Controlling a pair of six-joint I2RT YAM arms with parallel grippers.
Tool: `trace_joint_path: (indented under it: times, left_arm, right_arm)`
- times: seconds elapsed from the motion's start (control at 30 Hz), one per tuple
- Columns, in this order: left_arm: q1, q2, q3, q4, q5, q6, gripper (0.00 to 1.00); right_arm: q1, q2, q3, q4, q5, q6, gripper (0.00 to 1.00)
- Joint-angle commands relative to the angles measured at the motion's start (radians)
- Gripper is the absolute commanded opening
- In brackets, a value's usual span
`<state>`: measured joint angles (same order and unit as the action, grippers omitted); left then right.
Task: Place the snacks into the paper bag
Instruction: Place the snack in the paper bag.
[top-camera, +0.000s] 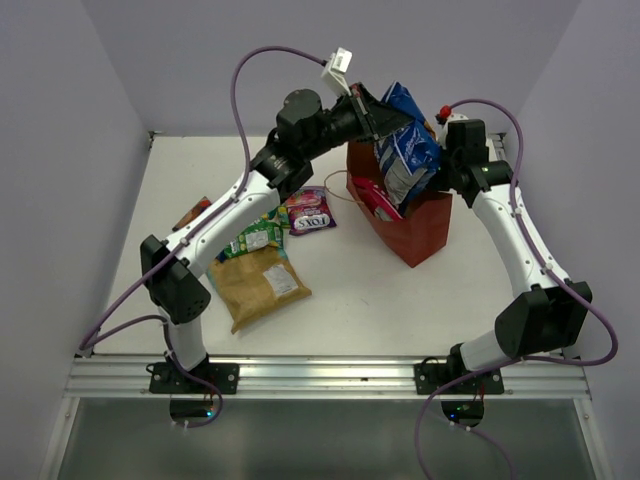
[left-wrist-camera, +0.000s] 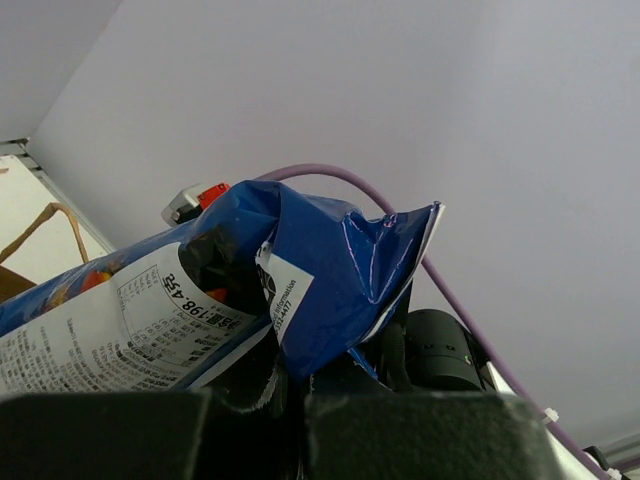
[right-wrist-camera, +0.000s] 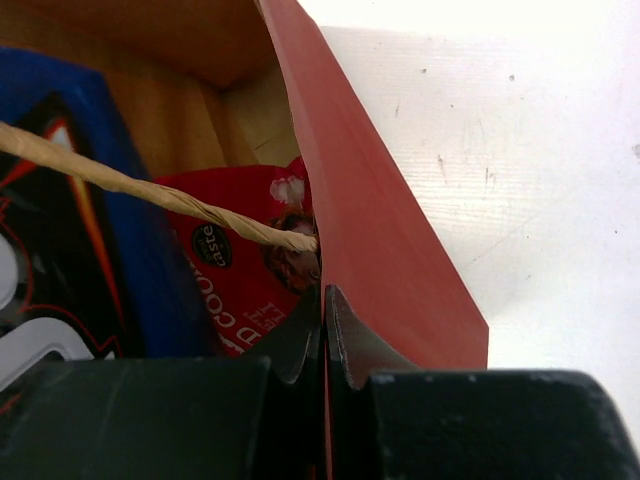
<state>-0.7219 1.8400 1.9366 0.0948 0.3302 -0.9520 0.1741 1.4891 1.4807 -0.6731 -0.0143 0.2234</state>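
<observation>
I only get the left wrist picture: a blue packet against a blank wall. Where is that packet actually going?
Observer: The left hand holds the blue-and-white packet by its top, and the lower end is already inside the open paper bag.
Visitor: What is the other arm doing?
Observer: The right hand is shut on the bag's red wall, pinching it at the rim beside a twine handle.
Visitor: Are any snacks left outside?
Observer: Yes. A tan-brown packet, a green packet and a purple packet lie on the table by the left arm.
</observation>
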Motion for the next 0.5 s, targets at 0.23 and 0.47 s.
trace_joint_path:
  times: [0.23,0.47]
  left_arm:
    - [-0.014,0.008,-0.057,0.302,0.026,-0.039,0.0]
    - [-0.014,-0.028,-0.188,0.344,0.001,-0.013,0.0]
  right_arm:
    - [-0.005,-0.023,0.064,-0.023,0.002,0.008,0.01]
    - [-0.004,-0.023,0.061,-0.025,0.002,0.008,0.01]
